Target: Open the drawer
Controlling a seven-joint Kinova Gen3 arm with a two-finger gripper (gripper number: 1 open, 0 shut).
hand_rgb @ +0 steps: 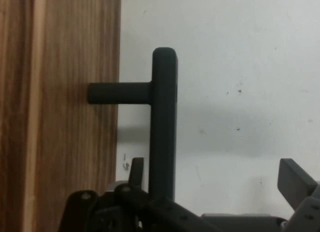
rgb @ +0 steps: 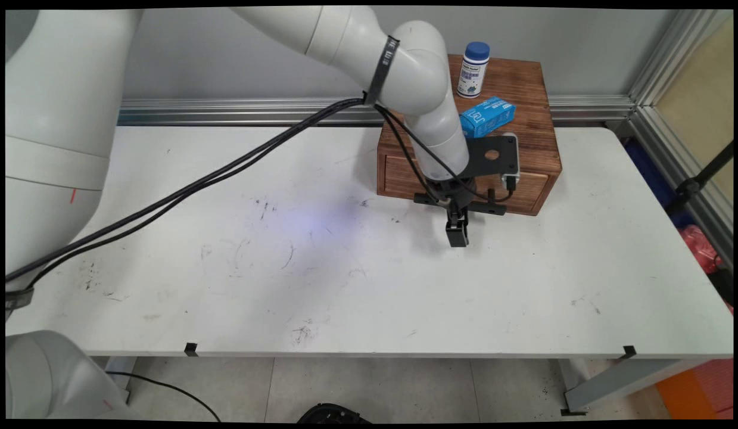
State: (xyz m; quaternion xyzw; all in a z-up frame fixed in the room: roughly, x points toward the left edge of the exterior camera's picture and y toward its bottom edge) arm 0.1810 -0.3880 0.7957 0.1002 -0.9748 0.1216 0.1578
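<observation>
The gripper, fingers spread wide and empty, straddles the black drawer handle on the wooden drawer box's front; the handle's bar runs along that front, nearer one finger.

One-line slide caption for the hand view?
Open gripper straddling the black drawer handle on the wooden box, white table behind.

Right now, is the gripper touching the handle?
Cannot tell. In the hand view the handle stands inside the open gripper: one finger clear, the other too close to judge.
</observation>
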